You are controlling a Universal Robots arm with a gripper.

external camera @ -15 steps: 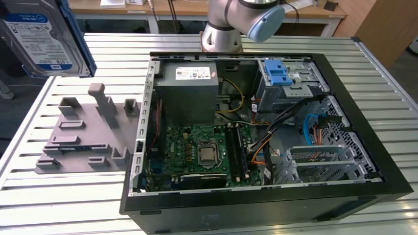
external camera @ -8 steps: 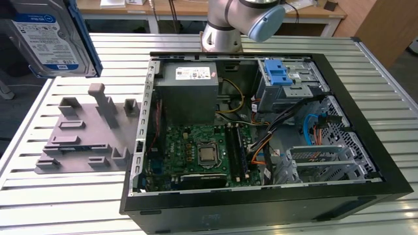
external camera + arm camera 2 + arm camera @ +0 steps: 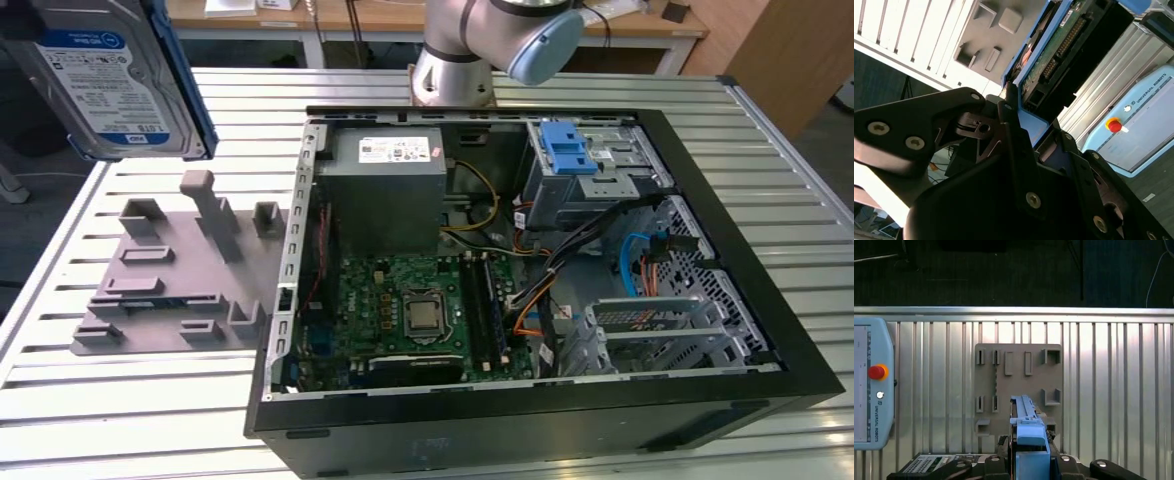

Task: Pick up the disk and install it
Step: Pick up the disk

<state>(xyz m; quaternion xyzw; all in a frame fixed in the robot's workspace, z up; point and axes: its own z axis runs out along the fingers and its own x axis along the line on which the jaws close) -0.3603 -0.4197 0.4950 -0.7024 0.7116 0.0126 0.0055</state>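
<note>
The disk (image 3: pixel 114 80), a metal drive with a blue-and-white label and a blue frame, hangs upright high over the table at the exterior view's left. In the second wrist view my gripper (image 3: pixel 1031 125) is shut on the disk (image 3: pixel 1069 45), its black fingers (image 3: pixel 1006 125) pressing the blue frame on both sides. The first wrist view looks down along the disk's edge (image 3: pixel 1026 420), with the gripper (image 3: pixel 1031 462) clamped on it. The disk hovers above the grey fixture plate (image 3: pixel 1019 375).
The open computer case (image 3: pixel 747 290) lies on the slatted metal table (image 3: pixel 601 85), with a blue-latched drive cage (image 3: pixel 567 150) at its far end. The grey fixture plate (image 3: pixel 174 270) sits beside the case. A teach pendant (image 3: pixel 869 385) rests on the table. The arm's base (image 3: pixel 454 70) stands behind the case.
</note>
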